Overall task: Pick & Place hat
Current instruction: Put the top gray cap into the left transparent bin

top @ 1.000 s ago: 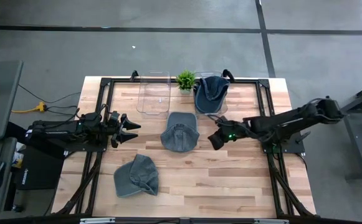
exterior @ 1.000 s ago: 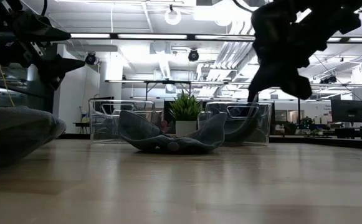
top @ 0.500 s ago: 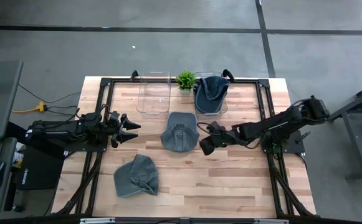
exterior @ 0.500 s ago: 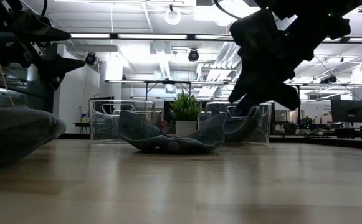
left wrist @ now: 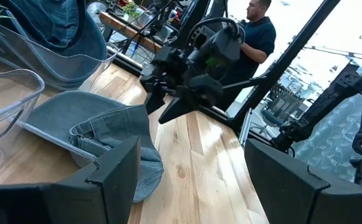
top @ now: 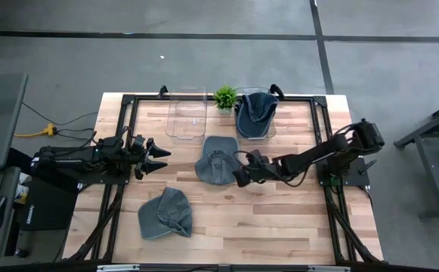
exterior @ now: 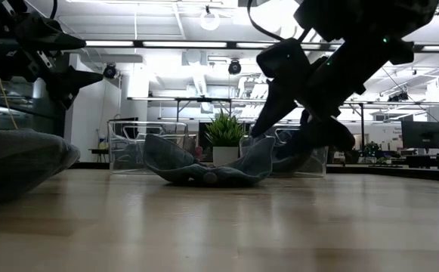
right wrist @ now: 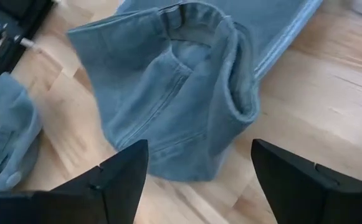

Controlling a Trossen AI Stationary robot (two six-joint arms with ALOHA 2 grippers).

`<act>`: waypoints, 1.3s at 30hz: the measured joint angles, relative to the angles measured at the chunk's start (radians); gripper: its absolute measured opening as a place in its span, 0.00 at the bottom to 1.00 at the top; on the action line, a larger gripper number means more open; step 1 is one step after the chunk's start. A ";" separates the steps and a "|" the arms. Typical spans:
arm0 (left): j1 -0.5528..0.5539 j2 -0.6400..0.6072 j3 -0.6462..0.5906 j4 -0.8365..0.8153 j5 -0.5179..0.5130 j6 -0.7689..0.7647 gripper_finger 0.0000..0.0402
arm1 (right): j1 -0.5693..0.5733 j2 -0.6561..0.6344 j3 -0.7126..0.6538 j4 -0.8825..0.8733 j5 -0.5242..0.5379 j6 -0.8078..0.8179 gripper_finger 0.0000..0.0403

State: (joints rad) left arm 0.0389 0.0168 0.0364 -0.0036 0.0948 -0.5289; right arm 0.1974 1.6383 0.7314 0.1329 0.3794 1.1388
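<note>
**Right claw poised beside centre hat**

On the wooden slatted table [top: 279, 219], a blue-grey denim baseball cap [top: 217, 160] lies at centre. The right claw [top: 239, 176], fingers spread, hovers just beside its 4 o'clock edge, not touching. Bare planks lie open toward 6 o'clock. The left claw [top: 159, 156], spread, waits at 9 o'clock.

Wooden table [top: 279, 219], three denim hats. One hat [top: 217, 159] at the centre, right gripper [top: 239, 174] just beside its right edge, fingers spread. Second hat [top: 165, 213] near the front edge. Third hat [top: 254, 113] inside a clear bin [top: 242, 130] at the back edge, beside a small plant [top: 225, 97] and another clear bin [top: 187, 115]. Left gripper [top: 159, 154] open at the left edge.
</note>
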 joint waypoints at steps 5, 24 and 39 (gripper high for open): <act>0.000 0.000 0.000 0.000 0.000 0.000 0.66 | 0.000 0.005 0.001 -0.001 0.028 0.013 0.69; 0.000 0.000 0.000 0.000 0.000 0.000 0.66 | -0.019 0.055 0.065 -0.094 0.031 0.052 0.69; 0.000 0.000 0.000 0.000 0.000 0.000 0.66 | -0.056 0.219 0.207 -0.089 -0.019 0.002 0.69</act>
State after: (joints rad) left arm 0.0387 0.0169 0.0364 -0.0036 0.0948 -0.5293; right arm 0.1417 1.8570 0.9382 0.0436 0.3604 1.1408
